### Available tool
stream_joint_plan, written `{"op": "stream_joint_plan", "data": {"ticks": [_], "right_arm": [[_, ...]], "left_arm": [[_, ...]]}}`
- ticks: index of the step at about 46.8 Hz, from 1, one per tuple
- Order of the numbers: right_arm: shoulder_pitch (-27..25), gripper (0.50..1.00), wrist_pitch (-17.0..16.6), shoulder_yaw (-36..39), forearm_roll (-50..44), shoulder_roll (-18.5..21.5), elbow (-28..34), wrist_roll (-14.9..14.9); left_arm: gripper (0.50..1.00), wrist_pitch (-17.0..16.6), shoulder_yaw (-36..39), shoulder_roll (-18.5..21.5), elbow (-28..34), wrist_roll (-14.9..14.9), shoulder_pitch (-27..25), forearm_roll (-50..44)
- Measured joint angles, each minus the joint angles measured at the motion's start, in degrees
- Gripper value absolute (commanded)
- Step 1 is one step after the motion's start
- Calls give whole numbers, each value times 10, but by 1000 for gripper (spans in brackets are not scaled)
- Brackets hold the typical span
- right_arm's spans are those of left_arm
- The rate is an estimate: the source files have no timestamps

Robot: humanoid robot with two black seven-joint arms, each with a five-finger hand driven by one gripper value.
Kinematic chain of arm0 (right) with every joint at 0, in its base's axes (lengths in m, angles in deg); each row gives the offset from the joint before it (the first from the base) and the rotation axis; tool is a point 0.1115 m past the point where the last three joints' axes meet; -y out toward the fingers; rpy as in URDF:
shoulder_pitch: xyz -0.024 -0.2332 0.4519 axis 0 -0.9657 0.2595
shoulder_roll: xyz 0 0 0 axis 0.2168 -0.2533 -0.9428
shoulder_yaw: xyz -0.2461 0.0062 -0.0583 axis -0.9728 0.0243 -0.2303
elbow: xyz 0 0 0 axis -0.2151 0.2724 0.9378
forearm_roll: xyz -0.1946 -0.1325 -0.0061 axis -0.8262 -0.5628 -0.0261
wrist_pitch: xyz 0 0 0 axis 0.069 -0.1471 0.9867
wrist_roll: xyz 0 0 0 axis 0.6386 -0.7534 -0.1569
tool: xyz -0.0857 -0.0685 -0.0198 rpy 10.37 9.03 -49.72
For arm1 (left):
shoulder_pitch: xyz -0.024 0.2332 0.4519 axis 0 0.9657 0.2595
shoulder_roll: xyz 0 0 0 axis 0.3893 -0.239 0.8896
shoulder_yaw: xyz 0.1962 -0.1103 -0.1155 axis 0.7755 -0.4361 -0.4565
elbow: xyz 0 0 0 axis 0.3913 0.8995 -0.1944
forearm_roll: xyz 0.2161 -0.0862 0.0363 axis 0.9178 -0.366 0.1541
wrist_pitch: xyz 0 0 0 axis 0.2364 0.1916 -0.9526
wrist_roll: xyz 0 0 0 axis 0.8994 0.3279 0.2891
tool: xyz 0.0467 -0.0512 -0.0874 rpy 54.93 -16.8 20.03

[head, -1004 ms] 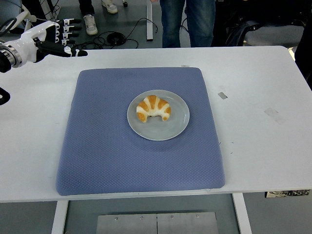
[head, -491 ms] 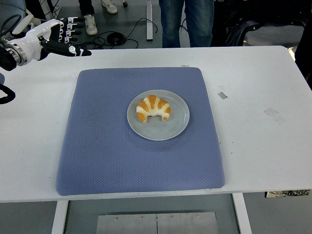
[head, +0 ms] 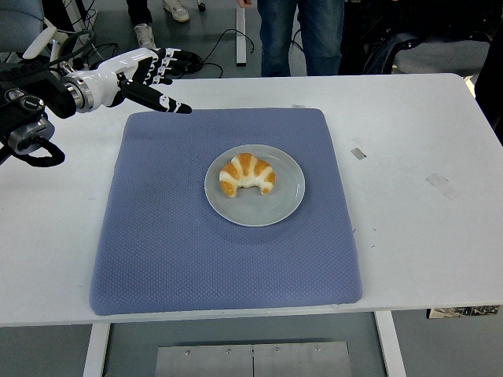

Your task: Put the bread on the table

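The left robot hand point(head: 145, 75) hovered with fingers spread at the far-left corner of the blue mat point(head: 157, 251). The bread point(head: 247, 174) lay on a grey plate point(head: 287, 196) mid-mat, with bare white surface point(head: 424, 204) along the right edge.

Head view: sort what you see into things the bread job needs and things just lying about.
Needed for the job:
bread, on the grey plate
white table
left hand, open, over the mat's far left corner

Just lying about:
blue mat
tape scraps
person's legs beyond the table
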Motion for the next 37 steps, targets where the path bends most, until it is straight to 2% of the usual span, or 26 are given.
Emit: {"op": "stream_joint_plan", "data": {"ticks": [10, 23, 37], "right_arm": [[0, 1000, 0, 0, 0, 0, 0, 0], [0, 1000, 0, 0, 0, 0, 0, 0], [0, 1000, 0, 0, 0, 0, 0, 0]], "left_arm": [[936, 0, 14, -11, 54, 26, -20, 78], [931, 0, 38, -31, 61, 31, -37, 111], [908, 0, 55, -69, 68, 40, -37, 150]]}}
